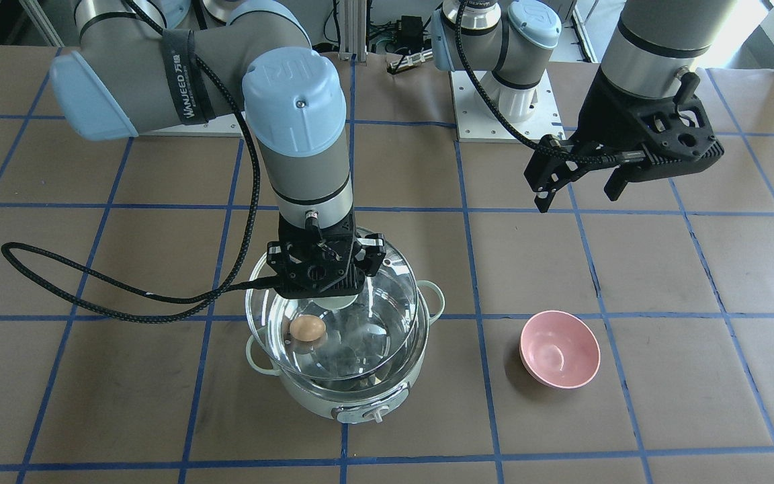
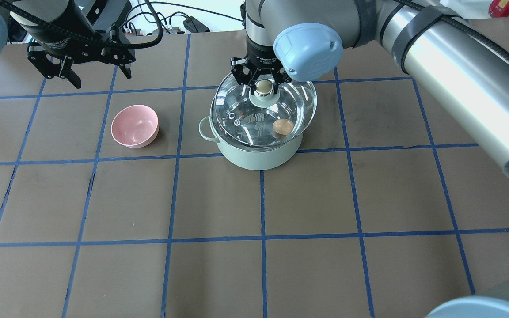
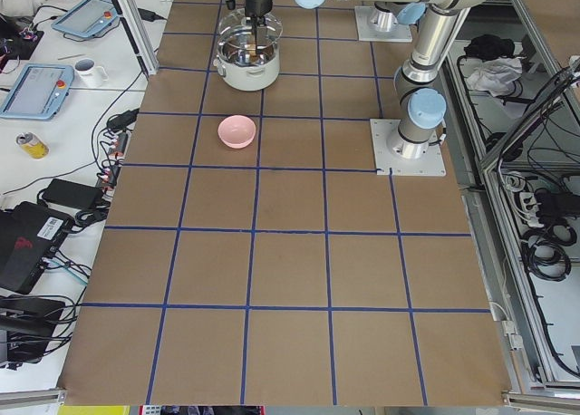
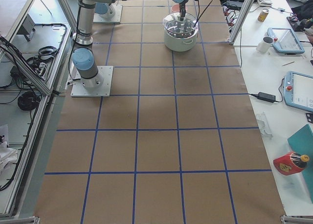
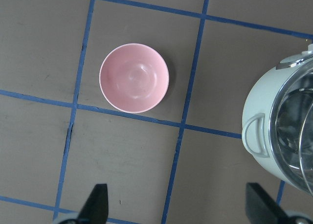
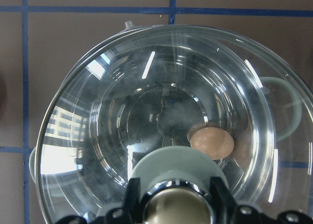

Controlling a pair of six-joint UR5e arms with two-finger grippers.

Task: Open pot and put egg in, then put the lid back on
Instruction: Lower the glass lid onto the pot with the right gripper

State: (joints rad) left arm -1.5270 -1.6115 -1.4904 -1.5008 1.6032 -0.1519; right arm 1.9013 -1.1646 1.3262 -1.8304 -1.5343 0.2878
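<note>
Right claw (image 2: 263, 86) clenched on the knob (image 6: 177, 208) of the round clear glass lid (image 2: 301, 106), hung off-centre just above the mint-green electric pot (image 2: 259, 157); the tan oval egg (image 2: 283, 126) lies inside the pot. Lowered so, the lid's rim may catch and tilt.

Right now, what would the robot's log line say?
right gripper: shut on lid knob, held over pot | egg: in pot | left gripper: open | pink bowl: empty
</note>
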